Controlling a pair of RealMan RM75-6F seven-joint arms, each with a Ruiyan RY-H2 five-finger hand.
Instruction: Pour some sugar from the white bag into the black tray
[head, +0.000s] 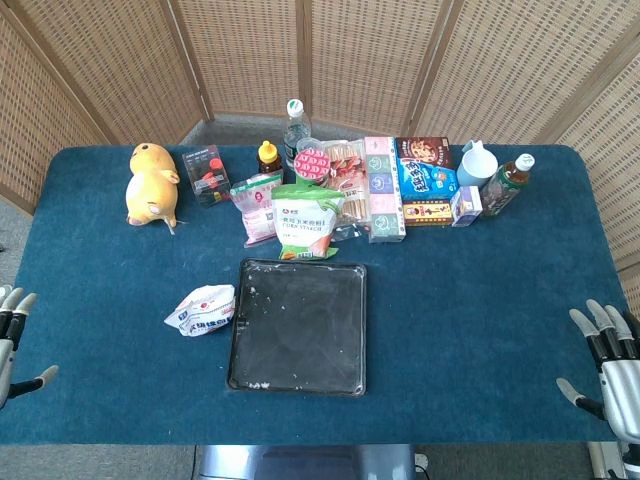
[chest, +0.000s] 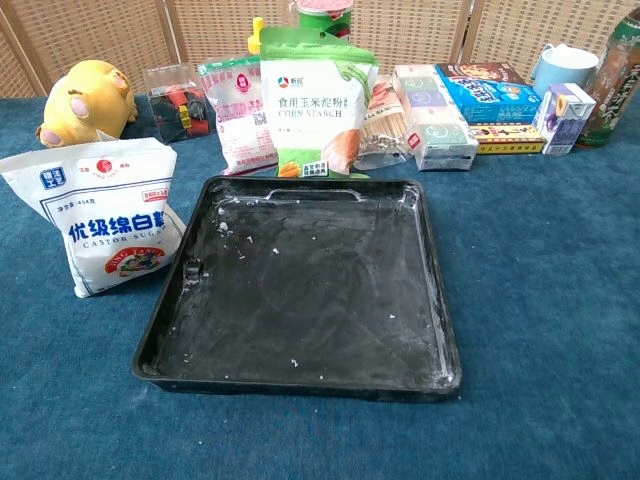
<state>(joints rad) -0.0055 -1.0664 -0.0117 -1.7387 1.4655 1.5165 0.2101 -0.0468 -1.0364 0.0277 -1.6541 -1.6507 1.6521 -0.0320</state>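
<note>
**Sugar bag upright beside the tray, both hands free at the frame edges**

The white bag of castor sugar stands on the blue desk just left of the black tray, close to its left wall; whether the two touch is hard to tell from either view. In the chest view the bag sits upright at middle left, its top sealed and crimped. The tray lies flat at the centre of the frame, its floor dusted with white streaks and a few scattered grains.

The left hand shows at the lower left edge of the head view, fingers spread and holding nothing. The right hand shows at the lower right edge, its fingers likewise apart and empty. Both are well apart from the bag and tray.

Along the upper part of the frame runs a row of goods: a yellow plush toy at upper left, a corn starch pouch just above the tray, and a white-capped bottle at upper right.
</note>
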